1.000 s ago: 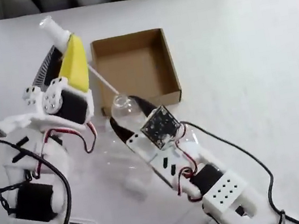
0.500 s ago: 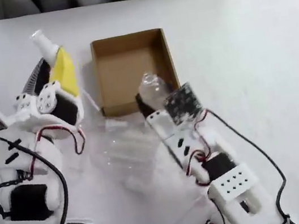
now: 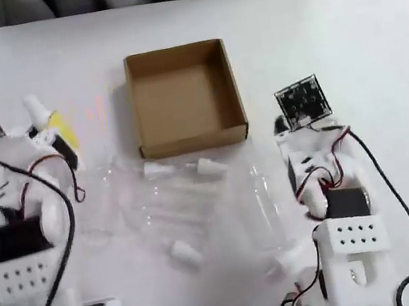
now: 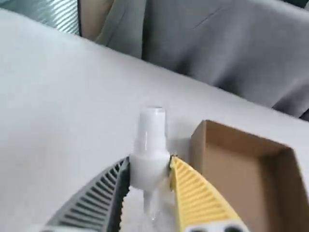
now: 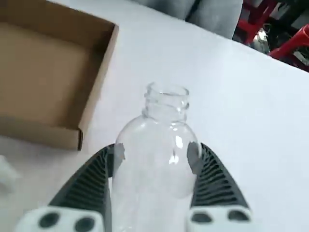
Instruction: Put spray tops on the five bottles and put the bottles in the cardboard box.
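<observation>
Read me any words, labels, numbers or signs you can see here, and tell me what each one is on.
None can be read. The cardboard box is plain, the clear bottle in the right gripper bears no label, and the spray top in the left gripper is bare white.

We can read no text, label, number or sign anywhere. The cardboard box [image 3: 183,97] shows plain brown faces, and the bottle [image 5: 157,159] and the spray top [image 4: 149,145] carry no print that we can make out. The circuit boards [image 3: 303,101] on the arms bear specks too small for us to read.
</observation>
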### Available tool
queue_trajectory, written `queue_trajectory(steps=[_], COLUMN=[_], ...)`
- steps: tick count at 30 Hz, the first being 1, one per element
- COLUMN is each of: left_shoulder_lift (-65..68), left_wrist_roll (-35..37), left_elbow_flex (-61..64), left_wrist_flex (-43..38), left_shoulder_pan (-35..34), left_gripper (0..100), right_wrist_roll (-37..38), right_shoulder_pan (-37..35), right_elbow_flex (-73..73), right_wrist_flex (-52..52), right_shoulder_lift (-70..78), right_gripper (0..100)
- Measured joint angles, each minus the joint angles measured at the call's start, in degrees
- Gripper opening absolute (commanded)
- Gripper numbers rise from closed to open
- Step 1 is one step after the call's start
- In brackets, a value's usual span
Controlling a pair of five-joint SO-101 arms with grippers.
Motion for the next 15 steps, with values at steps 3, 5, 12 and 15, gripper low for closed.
queue_trajectory(steps=[3, 5, 12, 15], left_shoulder_lift=[7.47, 13.01, 31.38, 38.33], left_wrist_roll=[-0.18, -0.18, -0.18, -0.18], left_elbow_flex=[0.0, -1.05, -7.03, -9.41], left_wrist_flex=[0.18, 0.18, 0.18, 0.18], left_shoulder_pan=[-2.11, -3.69, -8.0, -8.09], left_gripper=[2, 2, 2, 2], right_wrist_roll=[3.25, 5.36, 9.93, 10.02], right_shoulder_pan=[2.02, 2.37, 2.9, 2.73], right_elbow_flex=[0.0, 0.0, -7.38, -14.51], right_wrist_flex=[3.69, 6.59, 19.52, 25.76], right_shoulder_lift=[0.0, 0.0, 4.75, 12.92], right_gripper=[1.5, 1.5, 1.5, 1.5])
